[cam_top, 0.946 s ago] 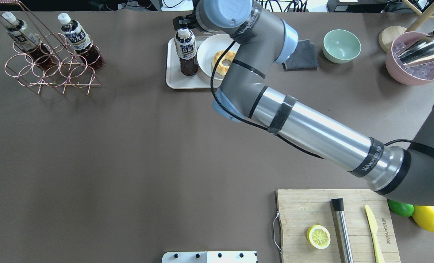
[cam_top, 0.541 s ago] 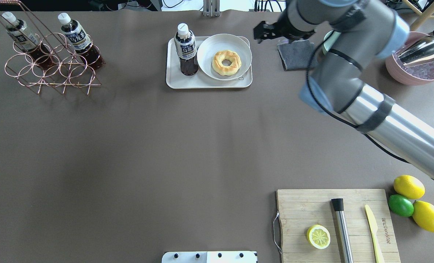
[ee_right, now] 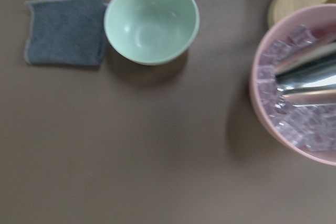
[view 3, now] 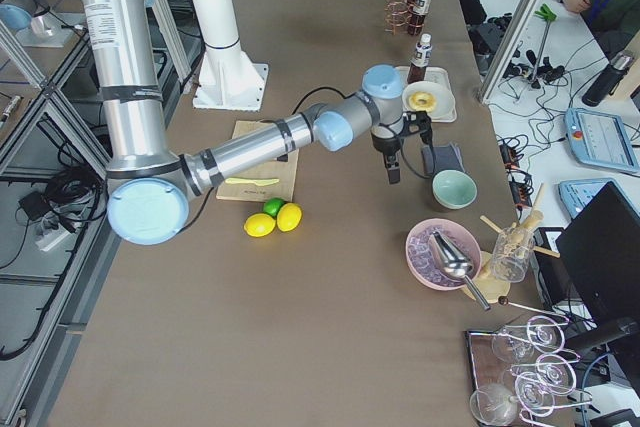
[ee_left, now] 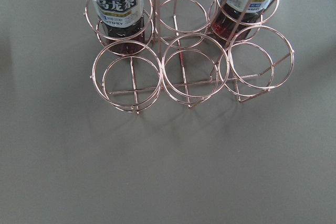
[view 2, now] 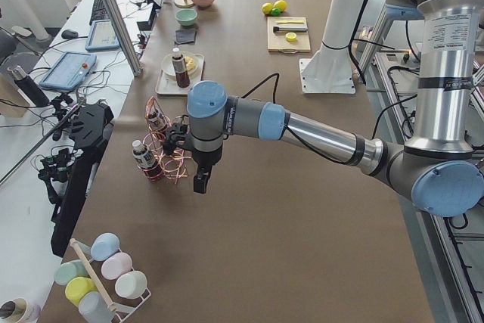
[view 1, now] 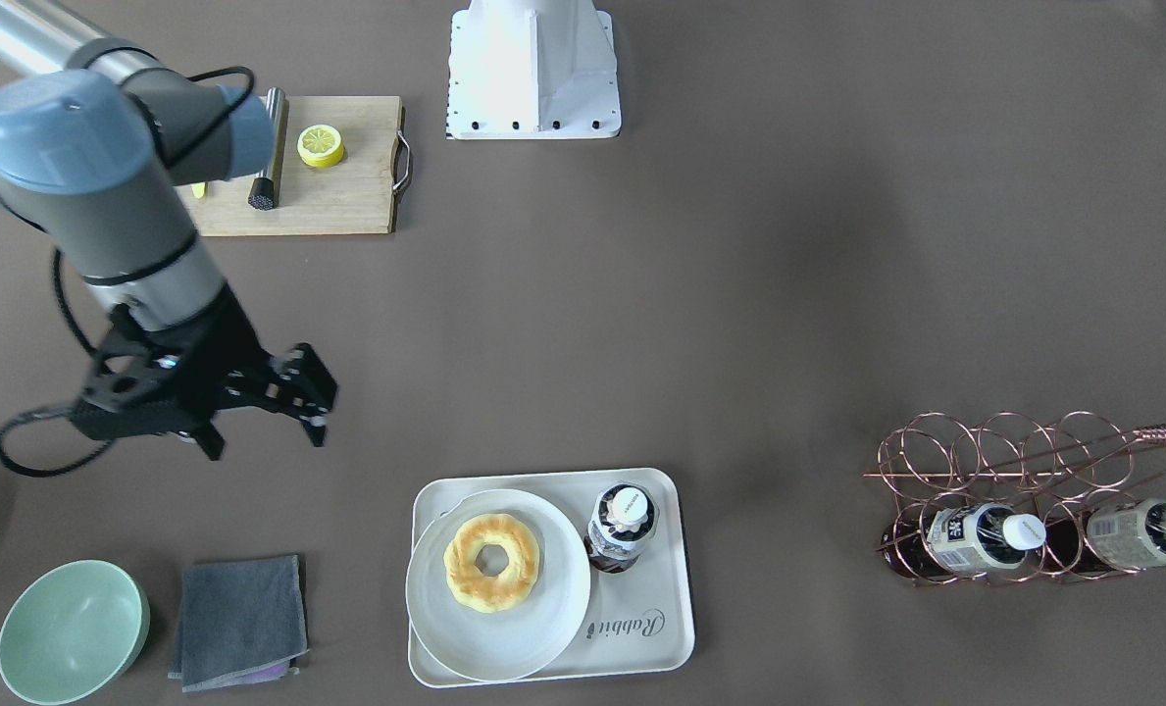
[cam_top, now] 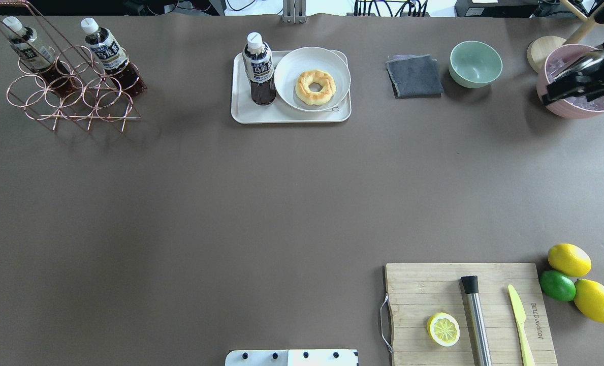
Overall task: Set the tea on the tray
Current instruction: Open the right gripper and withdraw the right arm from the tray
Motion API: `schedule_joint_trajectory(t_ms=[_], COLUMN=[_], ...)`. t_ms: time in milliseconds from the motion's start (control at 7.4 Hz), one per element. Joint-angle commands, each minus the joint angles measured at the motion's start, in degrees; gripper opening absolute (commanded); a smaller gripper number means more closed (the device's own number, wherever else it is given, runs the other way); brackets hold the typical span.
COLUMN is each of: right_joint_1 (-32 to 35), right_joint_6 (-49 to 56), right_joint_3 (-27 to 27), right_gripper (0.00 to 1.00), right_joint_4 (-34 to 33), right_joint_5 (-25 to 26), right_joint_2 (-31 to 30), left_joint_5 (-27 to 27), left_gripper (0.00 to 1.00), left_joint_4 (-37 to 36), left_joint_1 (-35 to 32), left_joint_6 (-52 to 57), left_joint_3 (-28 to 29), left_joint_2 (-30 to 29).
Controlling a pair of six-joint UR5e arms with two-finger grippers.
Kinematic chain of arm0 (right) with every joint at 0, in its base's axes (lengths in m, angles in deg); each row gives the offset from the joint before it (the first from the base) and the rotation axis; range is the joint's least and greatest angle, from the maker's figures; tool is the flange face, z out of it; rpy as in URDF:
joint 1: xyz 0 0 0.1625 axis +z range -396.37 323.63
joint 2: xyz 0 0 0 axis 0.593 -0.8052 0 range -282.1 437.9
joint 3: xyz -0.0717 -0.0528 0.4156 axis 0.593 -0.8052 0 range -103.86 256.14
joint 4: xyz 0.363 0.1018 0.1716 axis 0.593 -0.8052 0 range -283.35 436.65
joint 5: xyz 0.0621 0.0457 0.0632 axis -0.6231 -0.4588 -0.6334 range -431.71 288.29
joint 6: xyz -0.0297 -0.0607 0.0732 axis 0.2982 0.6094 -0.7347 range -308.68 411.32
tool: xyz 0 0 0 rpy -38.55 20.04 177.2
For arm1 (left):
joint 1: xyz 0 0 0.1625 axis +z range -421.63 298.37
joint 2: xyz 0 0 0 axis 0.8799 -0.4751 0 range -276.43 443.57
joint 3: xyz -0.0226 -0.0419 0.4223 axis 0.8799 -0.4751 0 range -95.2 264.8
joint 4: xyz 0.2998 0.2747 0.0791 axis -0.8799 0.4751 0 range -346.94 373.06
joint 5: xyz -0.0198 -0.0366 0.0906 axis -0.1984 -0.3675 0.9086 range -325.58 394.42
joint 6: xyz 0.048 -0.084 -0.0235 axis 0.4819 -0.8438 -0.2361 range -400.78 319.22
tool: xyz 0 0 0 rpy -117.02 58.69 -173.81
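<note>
The brown table (cam_top: 230, 203) fills the overhead view. In the front-facing view the right arm (view 1: 102, 196) comes in from the upper left. Its right gripper (view 1: 269, 431) hangs at mid-left over bare table, jaws spread wide and empty. At upper centre of the overhead view lies the tray (cam_top: 241, 109), holding a round white plate (cam_top: 289, 66) with a doughnut (cam_top: 315, 87). The tea (cam_top: 259, 68) stands upright on the tray's left end, just beside the plate. At upper left, a copper wire rack (cam_top: 73, 96) holds two more bottles (cam_top: 103, 51). The left gripper (view 2: 200, 181) hangs beside that rack; I cannot tell how far it is open.
</note>
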Motion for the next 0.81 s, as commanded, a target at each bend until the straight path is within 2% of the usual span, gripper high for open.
schedule_joint_trajectory(t_ms=[0, 135, 270, 405, 676], right_joint_1=[13.2, 18.6, 22.7, 24.6, 25.0], right_joint_6=[29.0, 37.9, 41.5, 41.8, 41.6], right_joint_3=[-2.0, -4.5, -5.0, -4.5, -2.8], right_gripper=[1.00, 1.00, 1.00, 1.00, 1.00], right_joint_4=[-2.2, -6.7, -12.5, -14.4, -24.8], right_joint_5=[-2.1, -2.0, -1.5, 0.6, 0.7], right_joint_2=[-13.7, -14.1, -13.7, -13.3, -9.8], left_joint_5=[2.2, 2.0, 1.5, 1.5, 2.2], left_gripper=[0.98, 0.98, 0.98, 0.98, 0.98], left_joint_4=[-1.1, -1.0, -1.4, -1.4, -1.0], left_joint_1=[-1.0, -1.5, -1.6, -1.6, -1.4], left_joint_6=[2.5, 2.5, 2.0, 1.9, 2.0], left_joint_3=[3.8, 3.4, 3.7, 4.5, 5.9], left_joint_2=[1.1, 2.6, 3.9, 4.7, 5.6])
